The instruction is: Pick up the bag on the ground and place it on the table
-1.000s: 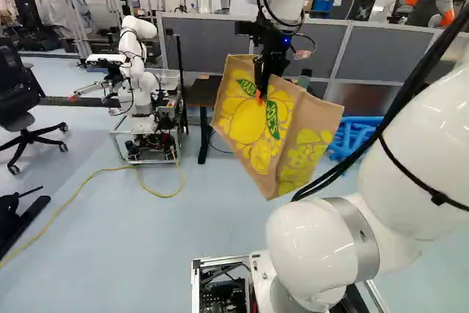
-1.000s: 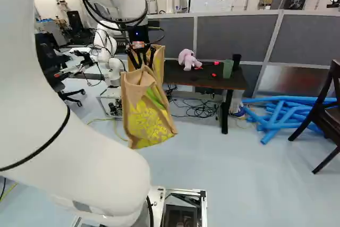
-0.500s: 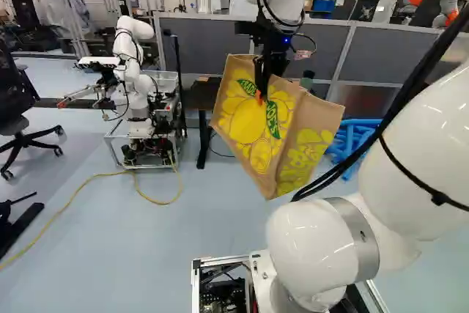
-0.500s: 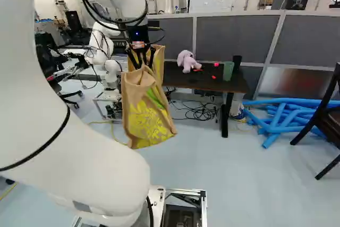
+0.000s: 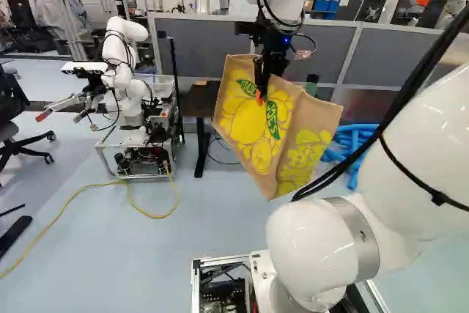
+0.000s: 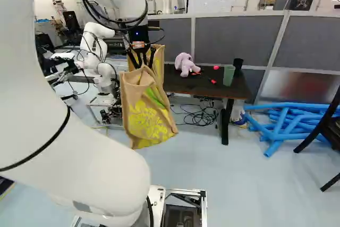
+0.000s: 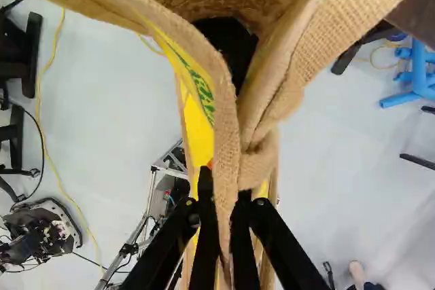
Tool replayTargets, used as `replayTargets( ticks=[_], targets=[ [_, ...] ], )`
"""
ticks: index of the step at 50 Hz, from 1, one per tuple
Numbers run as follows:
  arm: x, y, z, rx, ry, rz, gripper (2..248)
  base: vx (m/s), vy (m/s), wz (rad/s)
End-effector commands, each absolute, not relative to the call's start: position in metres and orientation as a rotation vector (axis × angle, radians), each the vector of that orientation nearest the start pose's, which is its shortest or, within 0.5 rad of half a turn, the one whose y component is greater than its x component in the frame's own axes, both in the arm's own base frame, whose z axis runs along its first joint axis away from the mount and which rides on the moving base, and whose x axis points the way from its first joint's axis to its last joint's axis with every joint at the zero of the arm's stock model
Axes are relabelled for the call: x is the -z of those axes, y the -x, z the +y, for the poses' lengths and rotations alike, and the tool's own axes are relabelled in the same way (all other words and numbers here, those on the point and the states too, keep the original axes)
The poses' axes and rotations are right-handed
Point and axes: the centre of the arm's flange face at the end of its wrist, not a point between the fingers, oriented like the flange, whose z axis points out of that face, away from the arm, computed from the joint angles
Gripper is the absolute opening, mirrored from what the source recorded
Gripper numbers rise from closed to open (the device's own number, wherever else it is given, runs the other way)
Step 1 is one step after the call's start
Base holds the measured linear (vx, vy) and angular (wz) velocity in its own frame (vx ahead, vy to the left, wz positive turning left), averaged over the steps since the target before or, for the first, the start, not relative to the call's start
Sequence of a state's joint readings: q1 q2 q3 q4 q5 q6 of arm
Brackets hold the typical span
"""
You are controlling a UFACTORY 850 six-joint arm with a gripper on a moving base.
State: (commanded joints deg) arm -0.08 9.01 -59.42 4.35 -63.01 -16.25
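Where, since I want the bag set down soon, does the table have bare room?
In the right base view, the table's near strip looks bare, between its front edge, the toy and the green cup. It is crowded around the toy, red bits, green cup and black cup. What lies behind the bag is hidden.

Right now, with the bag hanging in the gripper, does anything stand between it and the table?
Nothing visible stands between the bag and the table. On the tabletop, though, a pink plush toy, a green cup and a dark cup could get in the way of setting it down.
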Motion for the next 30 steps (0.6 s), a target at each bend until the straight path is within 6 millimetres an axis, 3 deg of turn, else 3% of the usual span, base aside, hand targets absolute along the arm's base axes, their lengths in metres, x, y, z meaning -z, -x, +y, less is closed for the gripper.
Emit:
replayTargets(
  ticks=[30],
  targets=[
    [-0.6427,-0.3988,0.0055,0.160,3.058,-0.386,21,0.212,0.001,-0.010]
  ],
)
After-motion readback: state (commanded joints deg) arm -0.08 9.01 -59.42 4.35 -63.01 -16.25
